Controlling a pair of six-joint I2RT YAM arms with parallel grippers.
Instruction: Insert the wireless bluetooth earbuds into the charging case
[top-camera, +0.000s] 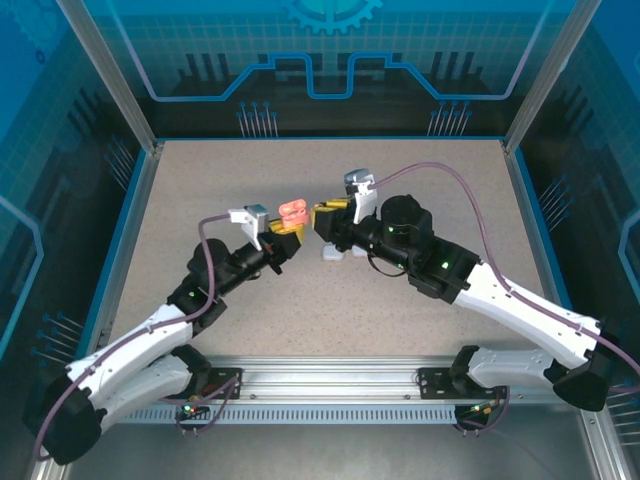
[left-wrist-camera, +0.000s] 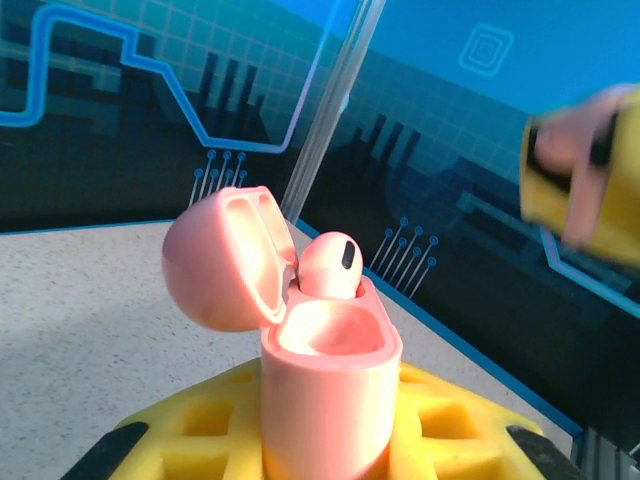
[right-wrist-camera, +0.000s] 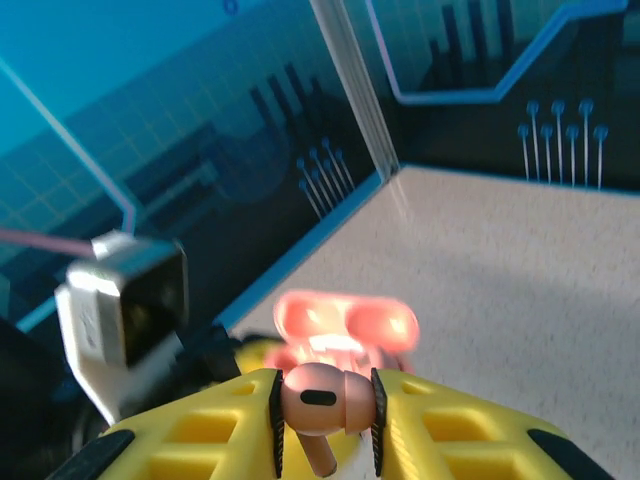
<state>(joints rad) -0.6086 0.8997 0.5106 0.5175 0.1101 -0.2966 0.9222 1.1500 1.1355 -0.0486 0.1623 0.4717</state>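
Inside the right gripper sits a salmon earbud.

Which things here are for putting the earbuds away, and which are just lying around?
For the job:
- pink case, lid open, gripped by the left tool
- pink earbud sitting in that case
- second pink earbud, pinched in the right tool

Lying about:
- small white things on the table under the right arm, too small to name
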